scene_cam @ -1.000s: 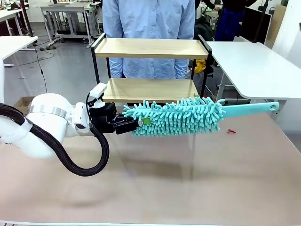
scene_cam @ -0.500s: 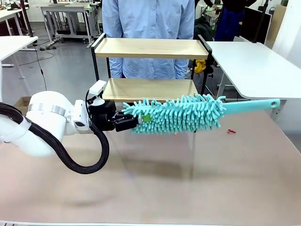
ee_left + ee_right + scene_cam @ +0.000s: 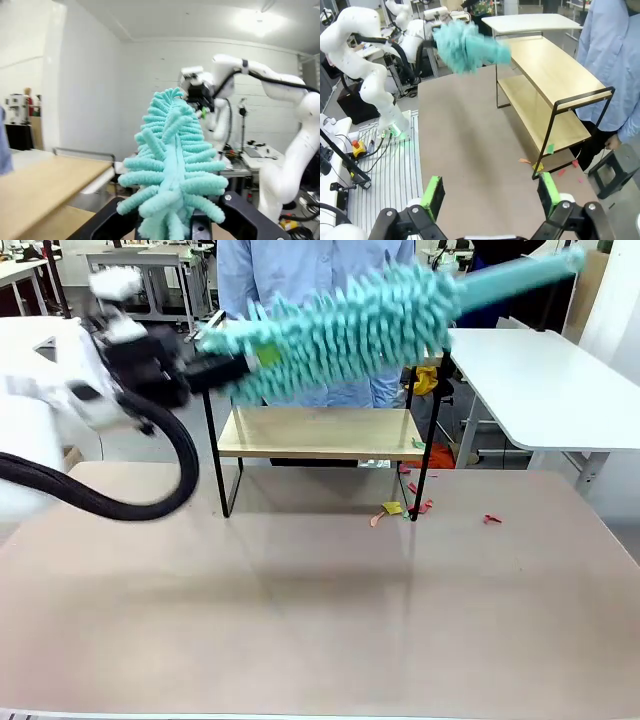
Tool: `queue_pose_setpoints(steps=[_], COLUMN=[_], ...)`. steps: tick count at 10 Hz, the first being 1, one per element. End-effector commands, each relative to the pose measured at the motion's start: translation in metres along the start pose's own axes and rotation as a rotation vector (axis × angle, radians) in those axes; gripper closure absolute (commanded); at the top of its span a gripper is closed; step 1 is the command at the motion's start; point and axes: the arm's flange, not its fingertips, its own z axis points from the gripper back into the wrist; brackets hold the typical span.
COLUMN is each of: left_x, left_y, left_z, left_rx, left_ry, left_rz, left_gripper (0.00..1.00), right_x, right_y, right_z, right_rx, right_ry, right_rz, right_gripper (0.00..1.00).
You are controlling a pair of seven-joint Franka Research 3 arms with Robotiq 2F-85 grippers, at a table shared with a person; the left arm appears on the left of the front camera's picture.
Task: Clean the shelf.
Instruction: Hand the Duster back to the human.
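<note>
Teal duster (image 3: 350,335) blurred, seemingly in left jaws, hiding shelf (image 3: 320,432) top; right jaws apart.

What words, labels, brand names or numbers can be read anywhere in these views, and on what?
None: no legible text stands on the fluffy teal microfibre duster, the two-tier light wooden shelf with black metal frame or the left claw clamped on the duster.
The right claw, open, bears no marking.

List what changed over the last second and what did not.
The left tool swung the teal duster up from in front of the lower board to the top board of the shelf, handle tilted higher. Its grip on the duster stayed. Shelf and person did not move.
</note>
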Motion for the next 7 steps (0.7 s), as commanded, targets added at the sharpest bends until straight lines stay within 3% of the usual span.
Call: queue_pose_setpoints(steps=[1, 4, 7], left_x=[0.06, 0.127, 0.132], left_y=[-0.024, -0.015, -0.003], left_z=[0.018, 0.071, 0.142], left_rx=[0.157, 0.534, 0.857], left_ry=[0.017, 0.053, -0.003], left_rz=[-0.045, -0.107, -0.116], left_gripper=[0.82, 0.82, 0.82], right_x=[0.002, 0.002, 0.002], right_y=[-0.001, -0.001, -0.001], right_z=[0.001, 0.001, 0.001], right_rx=[0.007, 0.007, 0.007], right_ry=[-0.024, -0.024, -0.024], right_rz=[0.011, 0.011, 0.011], right_gripper=[0.0, 0.0, 0.0])
